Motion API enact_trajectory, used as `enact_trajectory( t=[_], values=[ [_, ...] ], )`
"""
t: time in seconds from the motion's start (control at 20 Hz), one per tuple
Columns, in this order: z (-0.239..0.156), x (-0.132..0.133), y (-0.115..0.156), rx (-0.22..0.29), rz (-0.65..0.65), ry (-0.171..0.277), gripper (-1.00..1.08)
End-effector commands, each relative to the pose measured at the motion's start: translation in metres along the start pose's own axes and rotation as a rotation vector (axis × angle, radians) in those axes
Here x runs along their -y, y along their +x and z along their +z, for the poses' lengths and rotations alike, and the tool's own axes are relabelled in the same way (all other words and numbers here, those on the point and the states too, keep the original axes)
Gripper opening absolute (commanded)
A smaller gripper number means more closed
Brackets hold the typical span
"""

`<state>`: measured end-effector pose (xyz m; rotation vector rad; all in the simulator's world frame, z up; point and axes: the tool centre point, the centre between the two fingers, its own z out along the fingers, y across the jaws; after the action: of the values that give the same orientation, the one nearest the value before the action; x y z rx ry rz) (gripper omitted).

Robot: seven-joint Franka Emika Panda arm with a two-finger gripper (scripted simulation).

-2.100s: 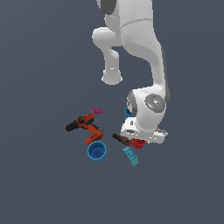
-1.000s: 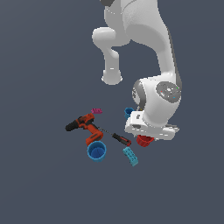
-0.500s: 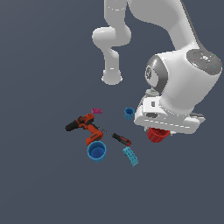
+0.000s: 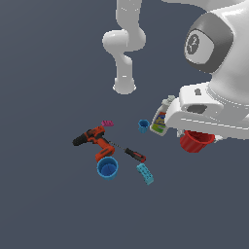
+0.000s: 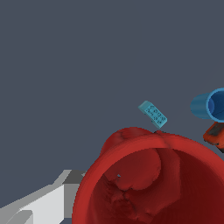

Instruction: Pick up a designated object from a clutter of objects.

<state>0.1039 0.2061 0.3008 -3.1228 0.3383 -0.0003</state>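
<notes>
Red cup [image 4: 197, 141] held aloft under end effector [image 4: 204, 130], clutter [image 4: 114, 151] below

One red cup [image 4: 196, 141], two blue cups [image 4: 107, 168], two bricks [image 4: 145, 173], one drill [image 4: 95, 142], one screwdriver [image 4: 131, 153], one bottle [image 4: 161, 116]

The red cup [image 4: 196, 140], gripped earlier beside the screwdriver [image 4: 134, 154], now hangs lifted under the gripper [image 4: 199, 133], carried away from the screwdriver toward the camera.
</notes>
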Motion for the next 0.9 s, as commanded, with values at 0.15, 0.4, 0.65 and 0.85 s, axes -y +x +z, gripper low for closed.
enact_trajectory(
  t=[0.15, 0.4, 0.65, 0.85],
  values=[
    [-0.039, 0.012, 0.007, -0.001, 0.000, 0.000, -1.00],
    [-0.059, 0.019, 0.013, 0.000, 0.001, 0.000, -1.00],
    [-0.071, 0.023, 0.016, 0.000, 0.001, 0.000, -1.00],
    [-0.076, 0.025, 0.017, 0.000, 0.001, 0.000, -1.00]
  ],
)
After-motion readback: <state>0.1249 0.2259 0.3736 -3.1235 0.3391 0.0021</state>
